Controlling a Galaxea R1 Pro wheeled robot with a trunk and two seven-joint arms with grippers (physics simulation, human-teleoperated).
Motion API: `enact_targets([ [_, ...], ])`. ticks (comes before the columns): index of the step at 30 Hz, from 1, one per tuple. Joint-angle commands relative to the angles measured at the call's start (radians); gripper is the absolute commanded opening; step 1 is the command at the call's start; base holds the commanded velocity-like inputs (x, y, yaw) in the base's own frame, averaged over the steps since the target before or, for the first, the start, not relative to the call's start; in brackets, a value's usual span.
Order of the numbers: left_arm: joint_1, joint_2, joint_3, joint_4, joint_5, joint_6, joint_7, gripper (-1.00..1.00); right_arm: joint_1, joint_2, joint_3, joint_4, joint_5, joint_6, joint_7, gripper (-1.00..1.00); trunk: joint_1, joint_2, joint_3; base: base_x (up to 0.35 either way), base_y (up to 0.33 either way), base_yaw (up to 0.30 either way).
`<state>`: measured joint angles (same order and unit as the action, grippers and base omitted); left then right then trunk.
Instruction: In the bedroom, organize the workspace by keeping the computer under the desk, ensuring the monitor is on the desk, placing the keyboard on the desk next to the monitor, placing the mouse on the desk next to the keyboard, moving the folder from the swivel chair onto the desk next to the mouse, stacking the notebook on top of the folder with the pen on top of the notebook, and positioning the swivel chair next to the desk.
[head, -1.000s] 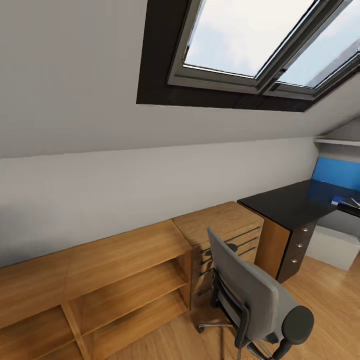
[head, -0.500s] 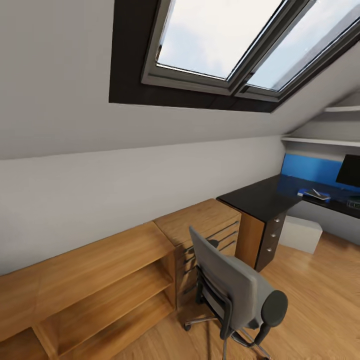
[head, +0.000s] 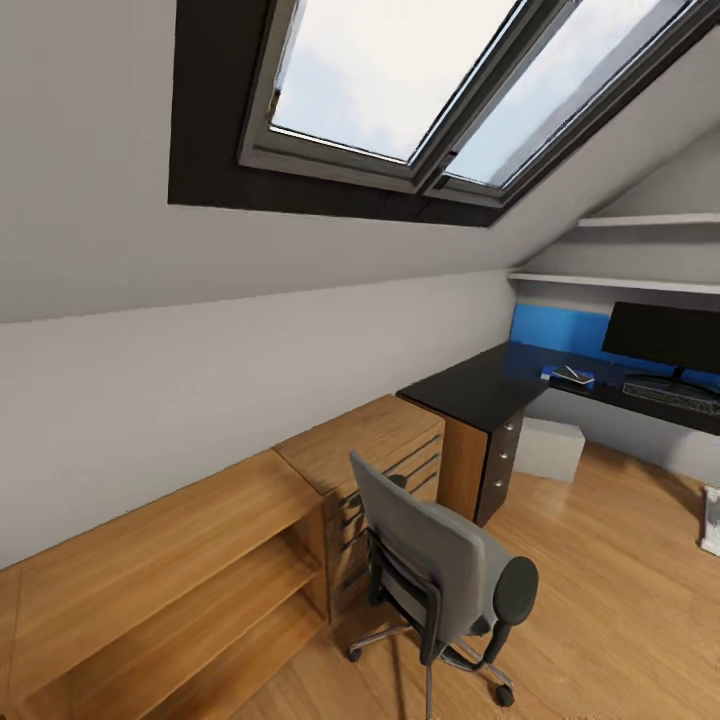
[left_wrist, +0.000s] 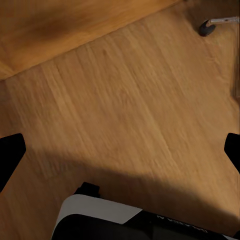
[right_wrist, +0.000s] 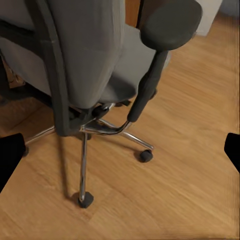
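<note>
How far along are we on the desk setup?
Early, by the look of it. The monitor and keyboard already sit on the desk, with a small item nearby that I can't identify. Nothing is in hand: both grippers hang open over the floor. The chair still stands away from the desk; folder, mouse, notebook and pen remain unconfirmed.

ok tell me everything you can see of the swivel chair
The swivel chair is grey with a padded backrest and seat, dark rounded armrest pads and a chromed star base on black casters. It stands upright on the wooden floor, its back toward the camera, facing the desk area. No folder is visible on it from here.
</note>
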<state>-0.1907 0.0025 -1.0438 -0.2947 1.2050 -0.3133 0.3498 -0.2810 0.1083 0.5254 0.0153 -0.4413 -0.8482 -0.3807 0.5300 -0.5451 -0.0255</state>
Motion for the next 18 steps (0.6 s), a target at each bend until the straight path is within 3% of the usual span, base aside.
enact_targets([
  [1, -0.001, 0.001, -0.009, -0.001, 0.007, -0.008, 0.006, 1.00, -0.001, 0.001, 0.008, 0.002, -0.004, -0.002, -0.006, 1.00, 0.000, -0.002, -0.002, 0.019, 0.019, -0.297],
  [7, -0.001, 0.001, -0.009, -0.001, 0.008, -0.046, 0.007, 1.00, -0.001, 0.001, 0.008, 0.002, -0.004, -0.002, -0.006, 1.00, 0.000, -0.002, 0.001, 0.140, 0.122, -0.297],
  [18, -0.001, 0.001, -0.009, -0.001, 0.008, -0.052, 0.007, 1.00, -0.001, 0.001, 0.008, 0.003, -0.004, -0.002, -0.006, 1.00, 0.000, -0.002, 0.007, 0.233, 0.202, -0.297],
])
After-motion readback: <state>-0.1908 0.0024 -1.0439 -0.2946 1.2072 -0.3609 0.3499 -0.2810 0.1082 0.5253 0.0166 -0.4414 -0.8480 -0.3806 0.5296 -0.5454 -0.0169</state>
